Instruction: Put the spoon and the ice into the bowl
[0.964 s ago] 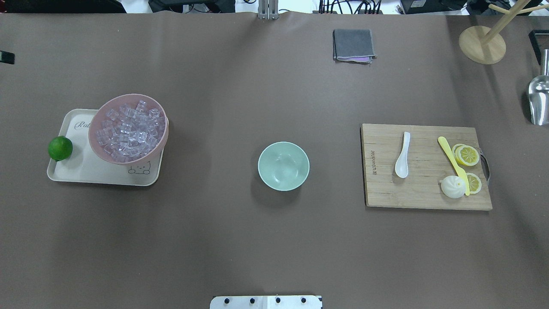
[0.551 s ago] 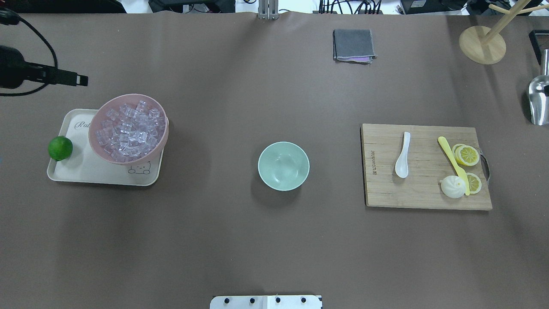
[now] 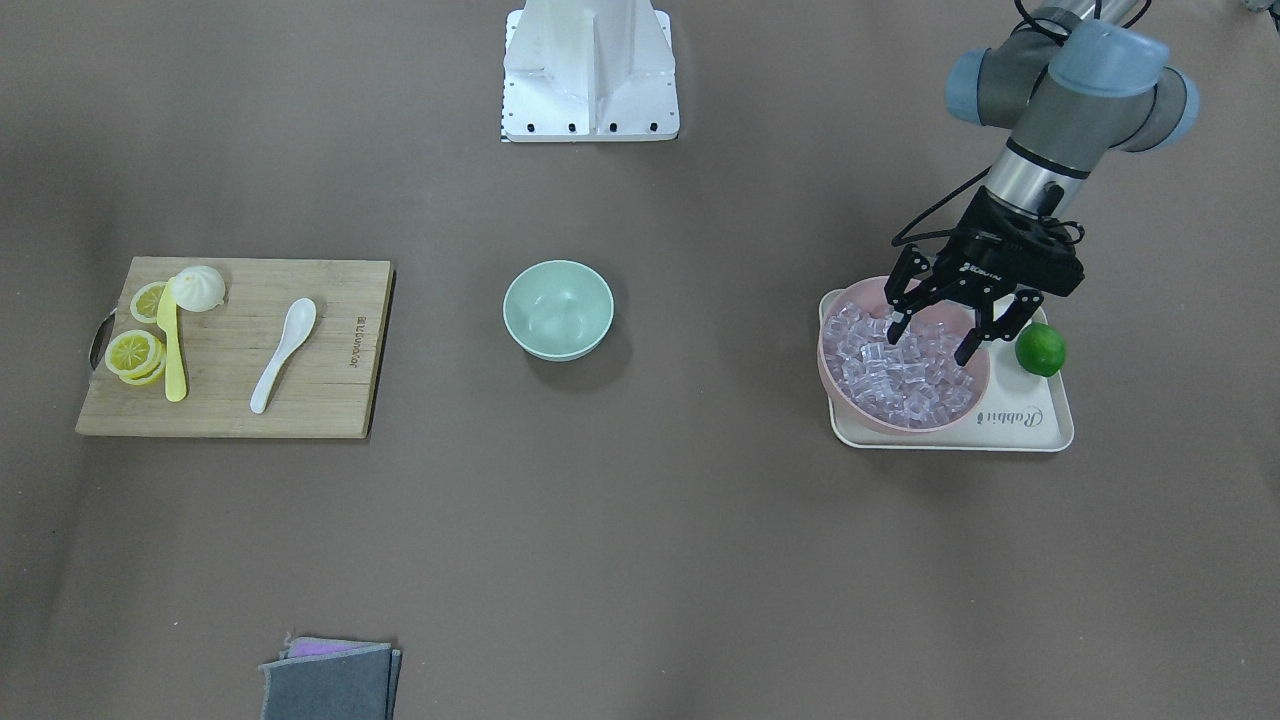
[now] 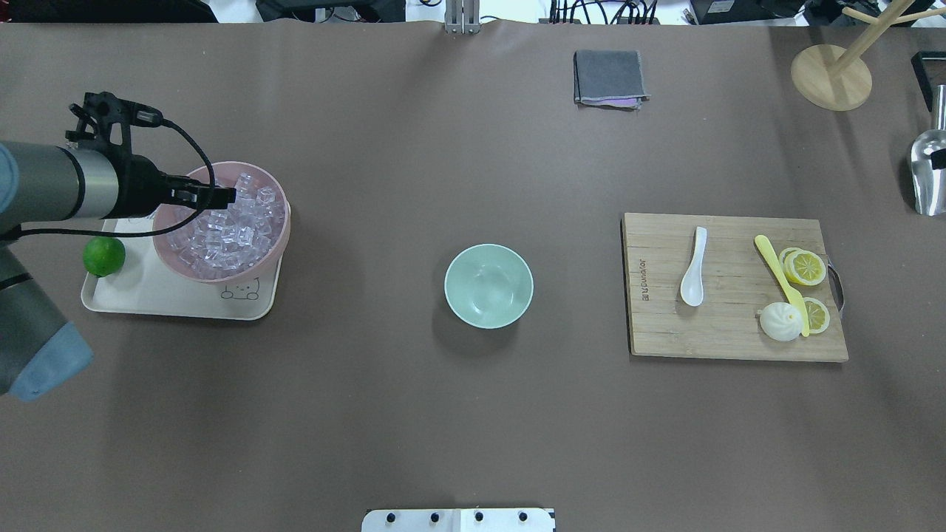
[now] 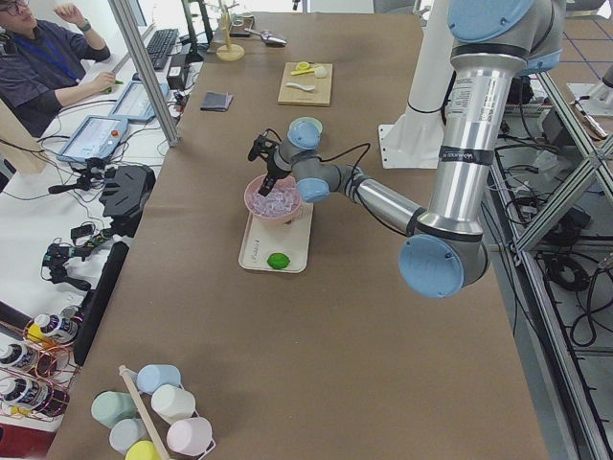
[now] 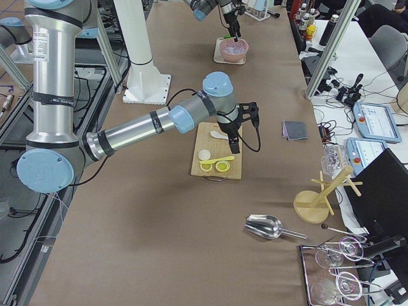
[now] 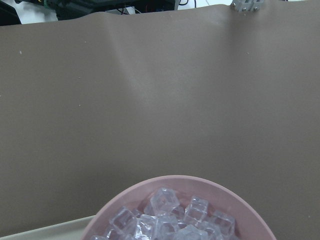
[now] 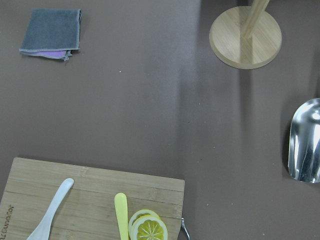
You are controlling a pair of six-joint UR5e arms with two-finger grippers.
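The ice (image 3: 905,375) is a heap of clear cubes in a pink bowl (image 4: 277,240) on a cream tray at the table's left. My left gripper (image 3: 930,345) is open and empty, and hangs just above the ice; it also shows in the overhead view (image 4: 225,196). The mint-green bowl (image 4: 488,285) stands empty at the table's middle. The white spoon (image 4: 693,267) lies on the wooden cutting board (image 4: 732,336). My right gripper (image 6: 234,146) shows clearly only in the exterior right view, over the board near the spoon; I cannot tell whether it is open.
A yellow knife (image 4: 780,281), lemon slices (image 4: 804,267) and a white bun (image 4: 780,321) lie on the board. A lime (image 4: 103,255) sits on the tray (image 4: 148,299). A grey cloth (image 4: 607,77), a wooden stand (image 4: 831,77) and a metal scoop (image 4: 929,174) are at the far side.
My left arm has come in from the left and moved right, from beyond the tray to above the pink bowl of ice. Nothing on the table has moved.
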